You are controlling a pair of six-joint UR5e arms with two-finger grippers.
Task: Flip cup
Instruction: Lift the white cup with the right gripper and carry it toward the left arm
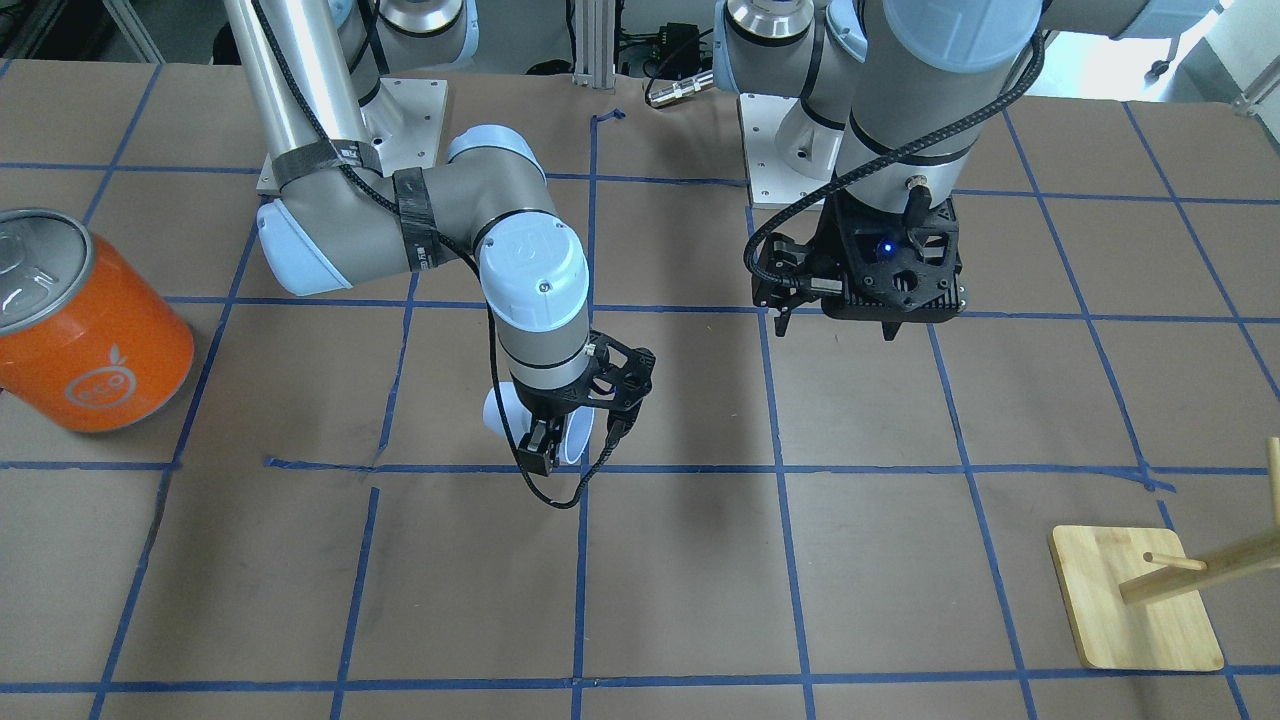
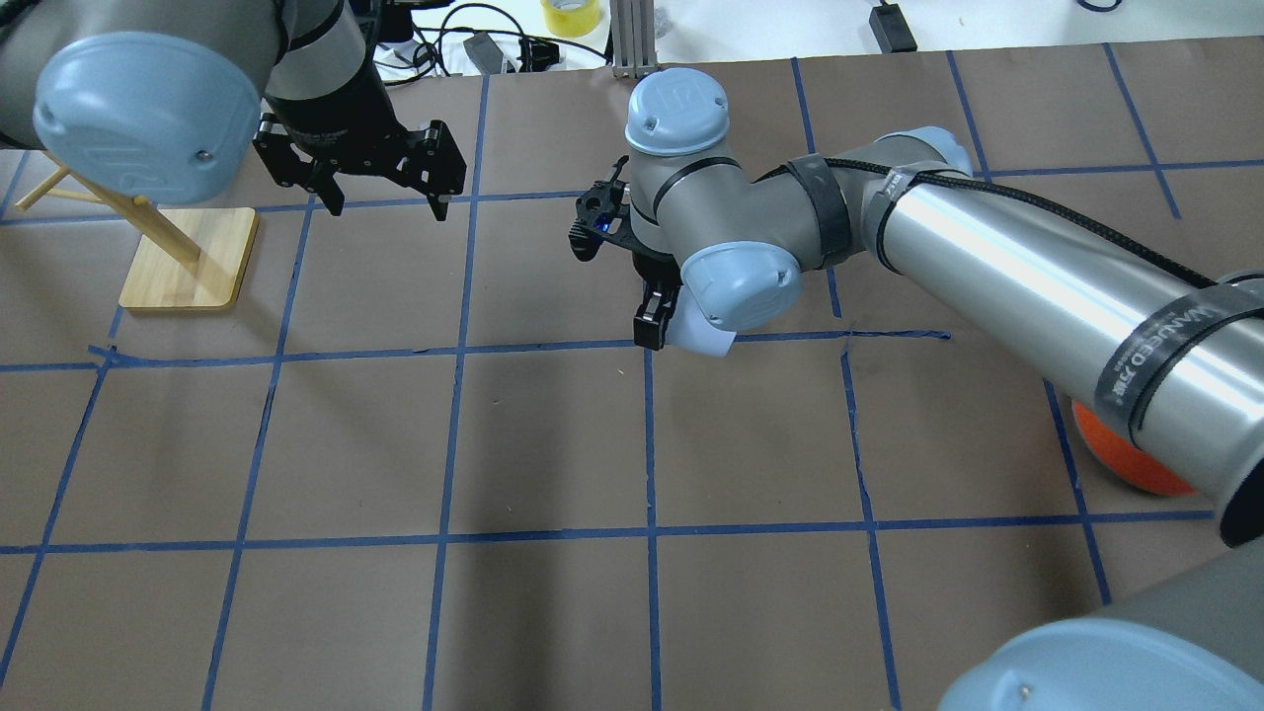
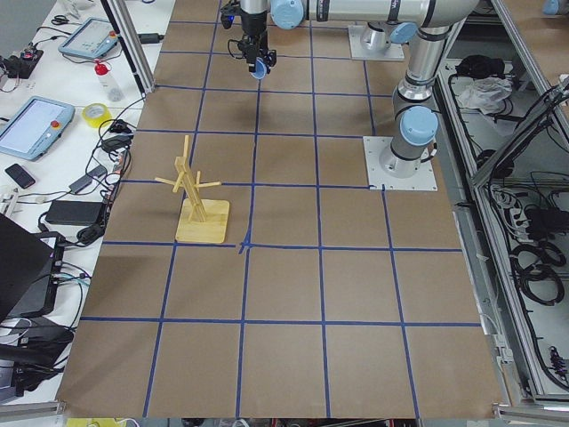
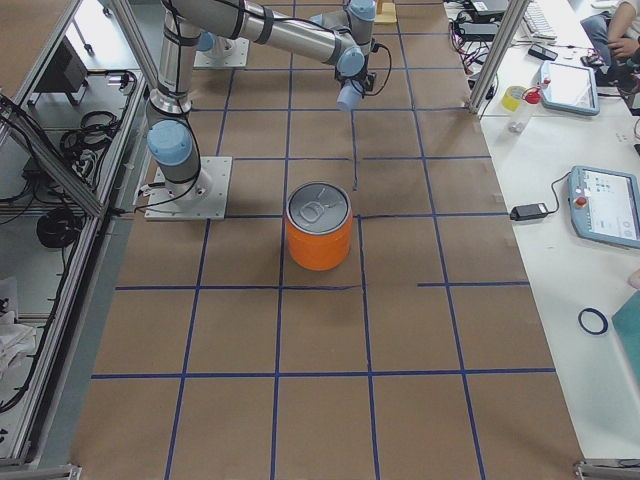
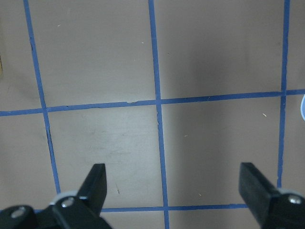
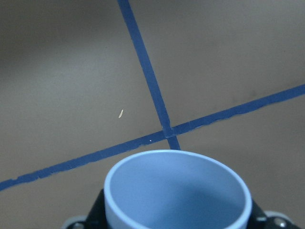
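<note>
The pale blue cup [image 1: 578,440] is held in my right gripper [image 1: 545,445], which is shut on it a little above the table near a tape crossing. The cup lies roughly sideways in the jaws. In the right wrist view its open mouth [image 6: 176,191] faces the camera. In the overhead view the cup [image 2: 703,336] shows below the right wrist, beside the gripper [image 2: 657,321]. My left gripper [image 2: 385,197] is open and empty, hovering over bare table, well apart from the cup. The left wrist view shows its two fingers spread wide [image 5: 174,186].
A large orange can [image 1: 85,330] with a silver top stands on the robot's right side of the table. A wooden peg stand [image 1: 1135,600] with a square base stands on the robot's left side. Blue tape lines grid the brown table.
</note>
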